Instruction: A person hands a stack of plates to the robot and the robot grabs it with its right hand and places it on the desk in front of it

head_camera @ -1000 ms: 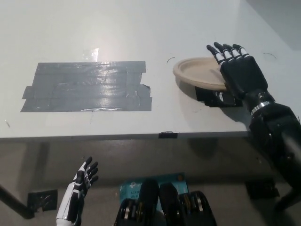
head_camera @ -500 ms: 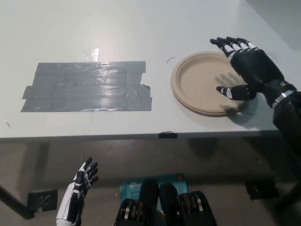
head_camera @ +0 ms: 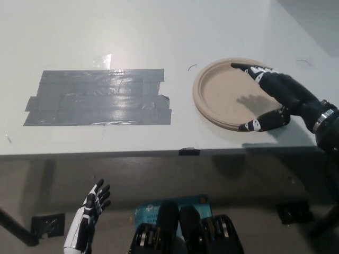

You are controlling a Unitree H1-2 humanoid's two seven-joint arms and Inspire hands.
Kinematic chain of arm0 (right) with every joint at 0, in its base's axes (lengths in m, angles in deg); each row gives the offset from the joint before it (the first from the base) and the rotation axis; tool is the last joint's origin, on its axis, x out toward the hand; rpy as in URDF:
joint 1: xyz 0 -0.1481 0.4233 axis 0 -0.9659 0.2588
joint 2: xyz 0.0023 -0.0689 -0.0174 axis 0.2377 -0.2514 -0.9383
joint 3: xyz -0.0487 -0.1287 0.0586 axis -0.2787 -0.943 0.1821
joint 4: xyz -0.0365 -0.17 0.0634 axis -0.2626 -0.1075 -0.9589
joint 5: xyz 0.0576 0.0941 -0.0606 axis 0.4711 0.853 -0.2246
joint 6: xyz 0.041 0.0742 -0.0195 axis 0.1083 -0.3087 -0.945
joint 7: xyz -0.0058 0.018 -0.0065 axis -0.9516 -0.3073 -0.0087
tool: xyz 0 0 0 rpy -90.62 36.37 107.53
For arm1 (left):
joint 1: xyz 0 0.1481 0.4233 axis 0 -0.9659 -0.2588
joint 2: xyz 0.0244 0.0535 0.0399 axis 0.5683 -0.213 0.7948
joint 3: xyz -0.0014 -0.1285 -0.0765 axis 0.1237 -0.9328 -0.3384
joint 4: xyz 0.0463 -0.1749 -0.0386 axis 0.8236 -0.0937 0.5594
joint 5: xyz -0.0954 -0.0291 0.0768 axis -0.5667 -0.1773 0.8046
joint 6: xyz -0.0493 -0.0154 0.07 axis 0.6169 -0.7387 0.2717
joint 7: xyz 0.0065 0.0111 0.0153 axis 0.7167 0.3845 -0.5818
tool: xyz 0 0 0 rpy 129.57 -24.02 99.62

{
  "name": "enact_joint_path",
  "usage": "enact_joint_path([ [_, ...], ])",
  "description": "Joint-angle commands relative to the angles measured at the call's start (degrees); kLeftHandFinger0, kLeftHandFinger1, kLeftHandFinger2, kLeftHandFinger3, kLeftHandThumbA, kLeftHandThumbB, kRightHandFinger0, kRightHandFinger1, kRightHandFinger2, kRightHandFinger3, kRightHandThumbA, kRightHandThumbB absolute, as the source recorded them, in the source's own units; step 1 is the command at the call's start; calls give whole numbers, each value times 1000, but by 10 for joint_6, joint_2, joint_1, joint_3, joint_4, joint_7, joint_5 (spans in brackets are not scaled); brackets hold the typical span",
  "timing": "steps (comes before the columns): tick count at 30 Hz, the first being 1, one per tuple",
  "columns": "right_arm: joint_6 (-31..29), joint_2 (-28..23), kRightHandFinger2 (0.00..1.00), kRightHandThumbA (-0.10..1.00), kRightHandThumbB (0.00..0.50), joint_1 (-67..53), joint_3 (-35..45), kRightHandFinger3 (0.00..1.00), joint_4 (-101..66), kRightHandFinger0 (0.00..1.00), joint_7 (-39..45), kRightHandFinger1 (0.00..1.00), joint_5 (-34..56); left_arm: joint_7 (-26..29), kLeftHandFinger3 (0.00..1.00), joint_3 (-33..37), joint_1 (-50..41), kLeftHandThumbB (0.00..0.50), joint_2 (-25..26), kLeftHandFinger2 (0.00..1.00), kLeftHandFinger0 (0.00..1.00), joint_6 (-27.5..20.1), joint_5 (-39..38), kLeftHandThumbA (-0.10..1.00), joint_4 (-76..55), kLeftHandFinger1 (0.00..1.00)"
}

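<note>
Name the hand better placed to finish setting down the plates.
Right. The right hand is spread over the plates, which lie flat on the desk; the left hand hangs below the desk edge, far off.

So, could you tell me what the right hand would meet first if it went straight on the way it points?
Probably the stack of plates: the open right hand points left and away across it. If it rides above, only bare desk shows beyond.

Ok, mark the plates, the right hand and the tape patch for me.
plates (head_camera: 225, 95): head view, on the bare inner well.
right hand (head_camera: 283, 94): head view, on the body of the hand.
tape (head_camera: 98, 98): head view, middle of the grey patch.
</note>
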Motion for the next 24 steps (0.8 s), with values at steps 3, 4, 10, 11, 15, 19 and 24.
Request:
enact_joint_path([
  [3, 31, -128, 1000, 918, 473, 42, 241, 1000, -415, 1000, 18, 1000, 661, -15, 1000, -3, 0, 248, 6, 1000, 1000, -21, -21, 1000, -35, 1000],
  [4, 20, -130, 1000, 918, 488, 27, 237, 1000, -431, 1000, 4, 1000, 648, -15, 1000, -3, 1, 247, 5, 1000, 1000, -21, -22, 1000, -34, 1000],
  [10, -47, -146, 1000, 913, 500, -77, 222, 1000, -506, 1000, -43, 1000, 597, -13, 1000, -2, -5, 250, 4, 1000, 1000, -21, -18, 1000, -33, 1000],
  [11, -73, -130, 1000, 975, 500, -107, 215, 1000, -510, 1000, -45, 1000, 578, -11, 1000, -1, -5, 251, 4, 1000, 1000, -22, -13, 1000, -32, 1000],
  [15, -100, -103, 1000, 1000, 500, -191, 198, 1000, -530, 1000, -57, 1000, 539, -12, 1000, 0, -9, 253, 1, 1000, 1000, -18, -16, 1000, -32, 1000],
  [19, -130, -67, 1000, 777, 500, -291, 181, 1000, -517, 1000, -54, 1000, 602, -11, 1000, 0, -12, 240, 0, 1000, 1000, -25, -17, 1000, -31, 1000],
  [24, -78, -7, 1000, 933, 417, -392, 182, 1000, -494, 1000, -67, 1000, 533, -13, 1000, -1, -14, 236, 1, 1000, 1000, -26, -18, 1000, -29, 1000],
])
